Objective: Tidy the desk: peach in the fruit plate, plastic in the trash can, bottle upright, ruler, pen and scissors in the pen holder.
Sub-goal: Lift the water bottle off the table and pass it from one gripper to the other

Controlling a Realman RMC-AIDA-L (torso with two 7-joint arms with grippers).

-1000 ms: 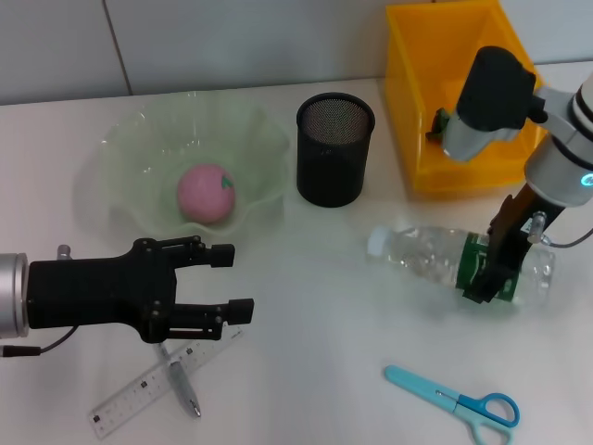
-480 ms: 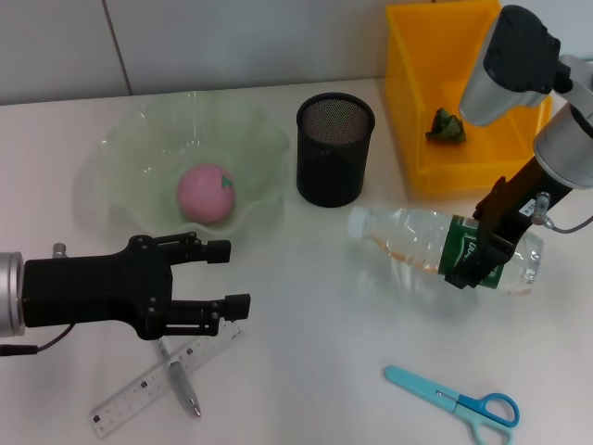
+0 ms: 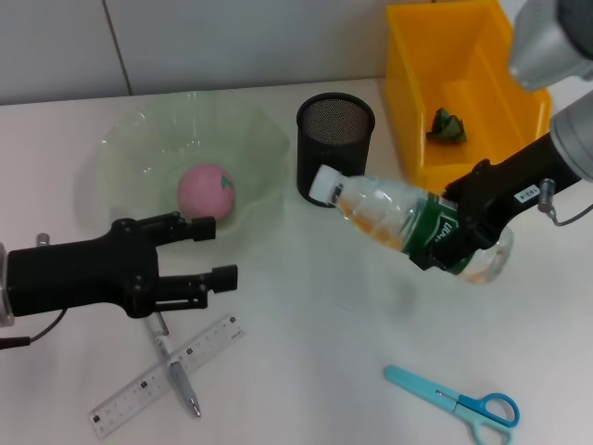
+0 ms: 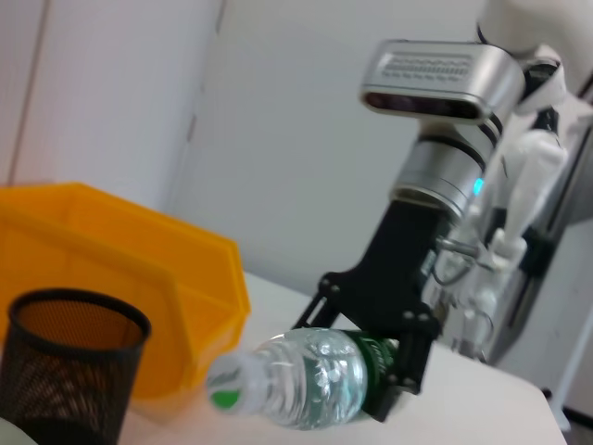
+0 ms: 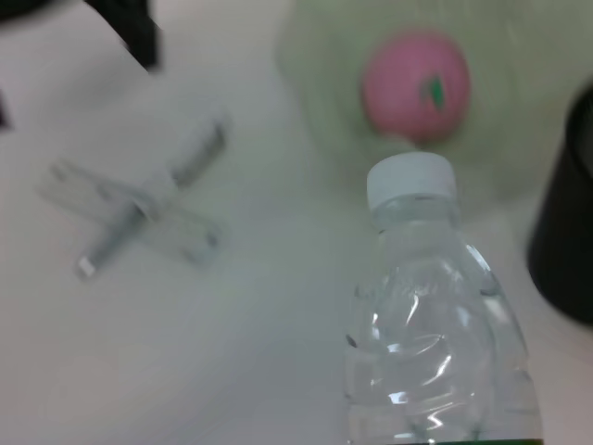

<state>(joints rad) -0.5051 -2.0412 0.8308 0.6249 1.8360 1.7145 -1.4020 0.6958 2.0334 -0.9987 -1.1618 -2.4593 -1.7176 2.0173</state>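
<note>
White desk (image 3: 306,371), pale wall behind. Right gripper (image 3: 451,236) clamped on bottle (image 3: 408,222) at green label, bottle lifted off desk, tilted, cap toward pen holder (image 3: 334,148). Left gripper (image 3: 208,250) spread wide, holding nothing, just above pen (image 3: 174,363) crossing ruler (image 3: 167,375). Peach (image 3: 207,192) in fruit plate (image 3: 120,148). Plastic (image 3: 446,126) in trash can (image 3: 408,102). Scissors (image 3: 456,401) on desk below bottle.

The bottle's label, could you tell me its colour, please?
Green on the bottle, clearest in the head view.
</note>
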